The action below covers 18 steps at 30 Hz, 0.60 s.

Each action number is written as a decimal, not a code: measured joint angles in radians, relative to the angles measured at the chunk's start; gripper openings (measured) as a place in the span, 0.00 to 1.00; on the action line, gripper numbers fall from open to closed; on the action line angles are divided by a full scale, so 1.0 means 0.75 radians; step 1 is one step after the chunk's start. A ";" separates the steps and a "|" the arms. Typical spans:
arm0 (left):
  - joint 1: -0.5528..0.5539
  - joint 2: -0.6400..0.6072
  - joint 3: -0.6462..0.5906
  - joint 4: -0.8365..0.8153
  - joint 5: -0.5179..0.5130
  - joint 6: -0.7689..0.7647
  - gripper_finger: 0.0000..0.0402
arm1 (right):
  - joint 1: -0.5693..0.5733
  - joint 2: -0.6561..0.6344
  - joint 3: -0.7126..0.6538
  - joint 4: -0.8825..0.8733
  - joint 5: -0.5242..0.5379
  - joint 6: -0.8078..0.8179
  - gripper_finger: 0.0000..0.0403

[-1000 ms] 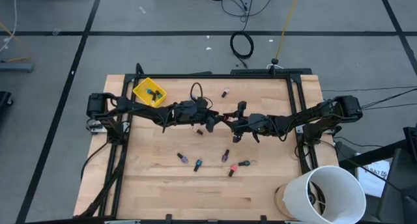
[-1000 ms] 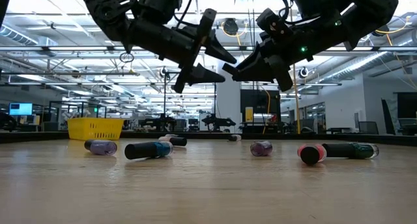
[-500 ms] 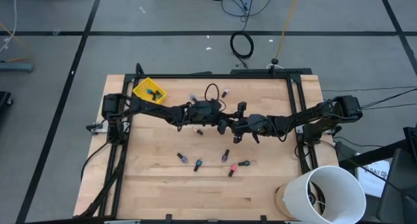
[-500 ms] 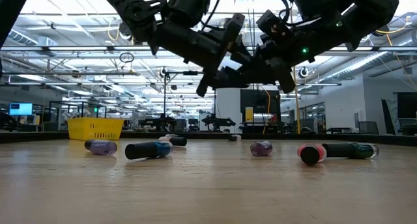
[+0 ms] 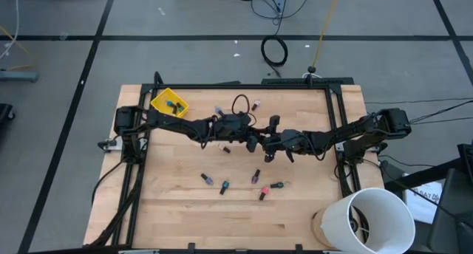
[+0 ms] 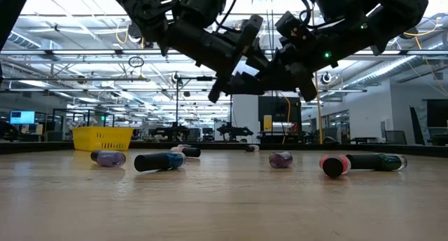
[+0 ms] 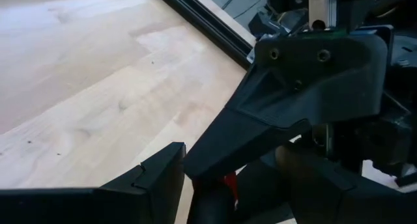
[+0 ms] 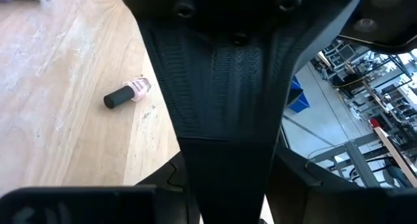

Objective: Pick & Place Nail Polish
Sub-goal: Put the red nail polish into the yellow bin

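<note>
Table of pale wood, framed in black rail, with both arms reaching in to meet above its middle, apparently to pass something from one to the other. Left gripper: jaws apart, closed on nothing visible, tip to tip with the right gripper; the right claw is part open, most likely closed on something it holds. White bucket off the table's near right corner. Yellow bin at the far left corner, already holding a couple of bottles, so judged the drop point. Nail polish bottles: five lying loose in a cluster near the front, three more toward the back, all on their sides. The high view alone gives the whole spread and the bin's contents. The low view alone shows both grippers well clear of the wood. The left wrist view alone catches a red scrap between the meeting fingers, possibly a bottle; the right claw most likely has it. The right wrist view adds one pink bottle lying alone.
</note>
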<state>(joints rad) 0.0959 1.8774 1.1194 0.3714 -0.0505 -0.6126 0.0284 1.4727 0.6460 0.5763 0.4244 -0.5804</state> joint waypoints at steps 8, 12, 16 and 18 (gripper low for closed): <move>-0.003 -0.001 0.001 0.000 -0.057 0.021 0.45 | -0.001 0.000 0.000 0.002 0.033 -0.010 0.28; -0.001 -0.001 0.001 -0.009 -0.064 0.018 0.25 | 0.000 0.000 0.000 0.002 0.030 -0.011 0.28; 0.010 -0.001 0.001 -0.005 -0.060 0.013 0.13 | 0.000 0.000 0.000 0.006 0.036 -0.021 0.30; 0.011 -0.001 0.001 -0.005 -0.059 0.031 0.13 | 0.000 0.000 0.000 0.004 0.032 -0.019 0.32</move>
<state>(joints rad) 0.1040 1.8771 1.1198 0.3677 -0.0948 -0.5893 0.0285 1.4727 0.6459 0.5797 0.4486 -0.5948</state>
